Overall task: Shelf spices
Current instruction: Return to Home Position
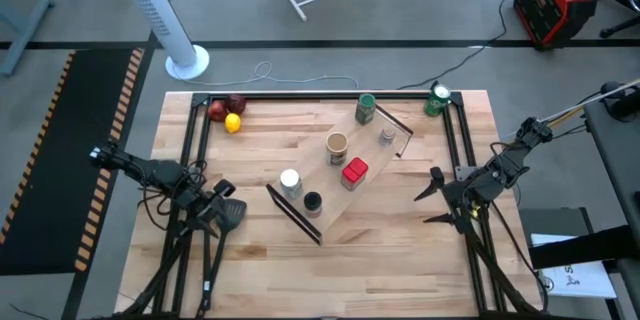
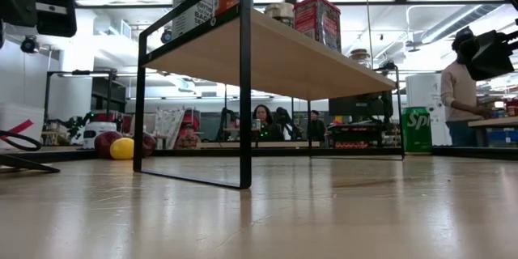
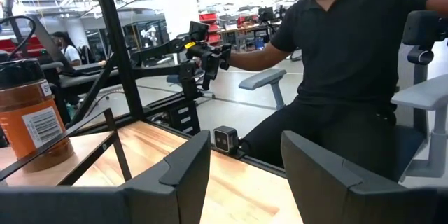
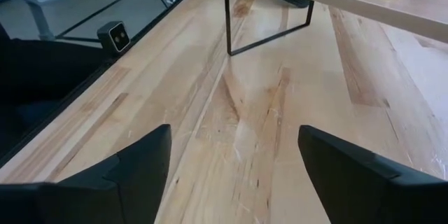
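My left claw (image 3: pixel 245 147) hangs by the table's (image 4: pixel 238 112) left edge, fingers partly open and empty. My right claw (image 4: pixel 234 136) by the right edge is open wider, with only bare wood between its fingers. From above, the shelf (image 1: pixel 320 172) lies mid-table, its long axis running near-left to far-right, with all six spices (image 1: pixel 354 172) on it. The low view catches both its ends, its underside and a few jars. At the far corners I see fruit (image 1: pixel 225 115) on the left and a green can (image 1: pixel 437 100) on the right.
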Controlling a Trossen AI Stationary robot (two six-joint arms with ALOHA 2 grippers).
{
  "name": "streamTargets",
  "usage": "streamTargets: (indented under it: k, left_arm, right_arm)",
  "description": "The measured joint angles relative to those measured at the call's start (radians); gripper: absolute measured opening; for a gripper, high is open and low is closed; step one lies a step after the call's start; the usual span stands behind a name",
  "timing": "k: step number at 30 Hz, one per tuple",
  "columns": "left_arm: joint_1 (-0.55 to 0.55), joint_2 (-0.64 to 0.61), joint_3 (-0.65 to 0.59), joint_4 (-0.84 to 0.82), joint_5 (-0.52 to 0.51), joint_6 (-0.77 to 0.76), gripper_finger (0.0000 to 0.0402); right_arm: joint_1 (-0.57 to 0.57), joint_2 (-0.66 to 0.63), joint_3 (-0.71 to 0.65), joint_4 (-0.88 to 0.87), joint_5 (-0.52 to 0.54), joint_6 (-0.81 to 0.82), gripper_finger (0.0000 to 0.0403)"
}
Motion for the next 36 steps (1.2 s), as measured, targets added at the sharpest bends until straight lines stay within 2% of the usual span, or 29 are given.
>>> streamTargets:
  k: [12, 21, 24, 28, 36]
  left_arm:
    - [0.0, 0.0, 0.0, 0.001, 0.0, 0.0, 0.0165]
    - [0.0, 0.0, 0.0, 0.001, 0.001, 0.0, 0.0165]
    - [0.0, 0.0, 0.0, 0.001, 0.001, 0.0, 0.0165]
    - [0.0, 0.0, 0.0, 0.001, 0.001, 0.0, 0.0165]
    - [0.0, 0.0, 0.0, 0.002, 0.001, 0.0, 0.0165]
  right_arm:
    - [0.0, 0.0, 0.001, 0.004, 0.005, 0.0, 0.0309]
    - [0.0, 0.001, 0.007, 0.01, 0.002, 0.066, 0.0297]
    - [0.0, 0.001, 0.011, 0.163, 0.022, 0.171, 0.0291]
    - [0.0, 0.0, 0.0, 0.443, 0.035, 0.105, 0.0284]
    - [0.0, 0.001, -0.02, 0.469, 0.036, -0.013, 0.0273]
